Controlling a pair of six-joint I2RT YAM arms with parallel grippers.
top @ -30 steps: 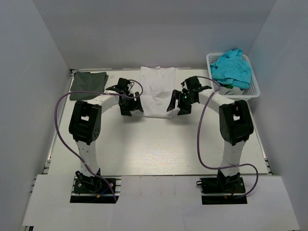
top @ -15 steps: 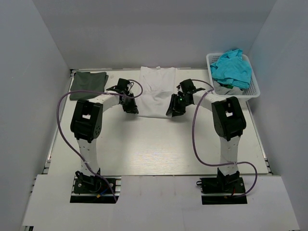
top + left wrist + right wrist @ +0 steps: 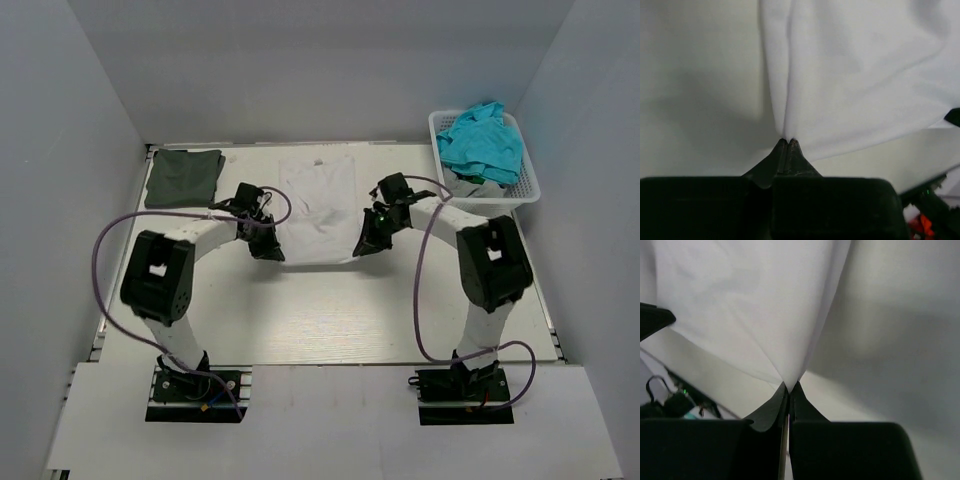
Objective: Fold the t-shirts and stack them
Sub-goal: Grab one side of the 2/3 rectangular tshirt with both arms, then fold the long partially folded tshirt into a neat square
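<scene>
The white t-shirt (image 3: 318,205) lies at the table's middle back, its near hem lifted and stretched between the two arms. My left gripper (image 3: 271,251) is shut on the hem's left corner; the left wrist view shows the white cloth (image 3: 850,75) pinched at the closed tips (image 3: 788,141). My right gripper (image 3: 362,247) is shut on the right corner, and the cloth (image 3: 755,305) runs up from its tips (image 3: 789,385). A dark olive-green t-shirt (image 3: 183,177) lies folded at the back left.
A white basket (image 3: 529,183) at the back right holds crumpled teal cloth (image 3: 482,141). Grey walls enclose the table on three sides. Purple cables loop out from both arms over the table.
Both grippers closed from open onto the white t-shirt's near corners. They moved toward the near side, and the shirt's near edge rose and stretched with them.
</scene>
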